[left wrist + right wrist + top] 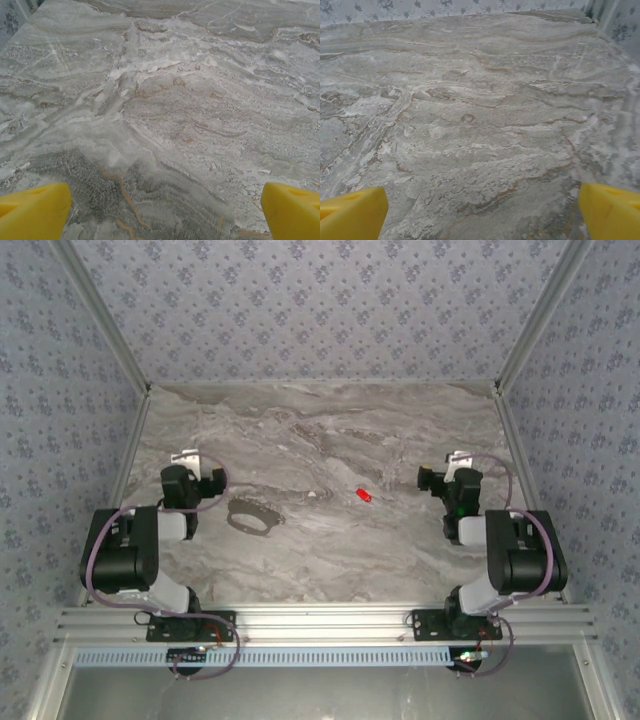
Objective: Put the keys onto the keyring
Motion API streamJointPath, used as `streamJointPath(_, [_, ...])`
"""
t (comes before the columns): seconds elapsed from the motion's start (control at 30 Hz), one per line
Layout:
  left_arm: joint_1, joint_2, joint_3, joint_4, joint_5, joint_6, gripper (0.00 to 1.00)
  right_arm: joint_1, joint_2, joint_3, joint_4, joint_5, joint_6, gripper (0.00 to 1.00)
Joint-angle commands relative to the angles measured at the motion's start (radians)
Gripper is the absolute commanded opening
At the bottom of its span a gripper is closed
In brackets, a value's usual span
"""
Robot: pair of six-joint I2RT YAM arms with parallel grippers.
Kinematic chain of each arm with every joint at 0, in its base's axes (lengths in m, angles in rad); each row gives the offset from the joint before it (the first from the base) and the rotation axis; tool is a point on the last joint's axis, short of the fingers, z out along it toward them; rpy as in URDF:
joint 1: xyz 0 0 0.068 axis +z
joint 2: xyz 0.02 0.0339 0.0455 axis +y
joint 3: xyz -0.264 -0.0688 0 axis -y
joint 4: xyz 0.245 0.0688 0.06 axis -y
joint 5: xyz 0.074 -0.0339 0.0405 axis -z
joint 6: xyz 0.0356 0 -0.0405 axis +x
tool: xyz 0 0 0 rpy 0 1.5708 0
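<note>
Red key (pixel 364 496) lies loose on the marble table (pixel 330 430), the grey keyring (pixel 251 517) flat at its nine o'clock, well apart. Left gripper (pixel 190 460) and right gripper (pixel 457 462) flank them, jaws wide and empty, both on the move.

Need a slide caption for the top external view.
Keyring beside the left gripper, red key apart toward the right gripper; both grippers open, empty.

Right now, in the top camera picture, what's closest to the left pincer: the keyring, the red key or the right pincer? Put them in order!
From the left pincer, nearest first:
1. the keyring, just to its right.
2. the red key, near the table's middle.
3. the right pincer, far over on the right side.
</note>
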Motion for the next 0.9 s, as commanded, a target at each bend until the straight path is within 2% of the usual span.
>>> streamJointPath(0.0, [0.006,-0.049,0.072,-0.11,0.012,-0.011,0.98,-0.005,-0.133,0.025,-0.115,0.071,0.003,1.0])
streamJointPath(0.13, [0.002,-0.092,0.125,-0.234,0.013,-0.006,0.98,-0.024,-0.259,0.122,-0.427,0.023,0.165,1.0])
streamJointPath(0.27, [-0.008,-0.162,0.17,-0.391,-0.025,-0.049,0.98,-0.096,-0.316,0.221,-0.707,0.03,0.528,1.0])
streamJointPath(0.37, [-0.02,-0.211,0.218,-0.533,-0.046,-0.114,0.98,-0.164,-0.291,0.273,-0.74,-0.235,0.532,1.0])
streamJointPath(0.4, [-0.03,-0.228,0.237,-0.59,-0.057,-0.134,0.98,-0.164,-0.285,0.299,-0.77,-0.26,0.512,0.99])
streamJointPath(0.47, [-0.06,-0.262,0.269,-0.691,-0.079,-0.17,0.98,-0.139,-0.265,0.351,-0.826,-0.328,0.487,0.91])
streamJointPath(0.57, [-0.1,-0.296,0.317,-0.82,-0.094,-0.247,0.98,-0.042,-0.231,0.431,-0.969,-0.353,0.435,0.85])
streamJointPath(0.73, [-0.151,-0.289,0.415,-1.057,-0.057,-0.444,0.98,0.22,-0.156,0.559,-1.185,-0.265,0.396,0.83])
streamJointPath(0.87, [-0.225,-0.265,0.484,-1.19,-0.026,-0.523,0.98,0.383,-0.087,0.637,-1.259,-0.204,0.433,0.83])
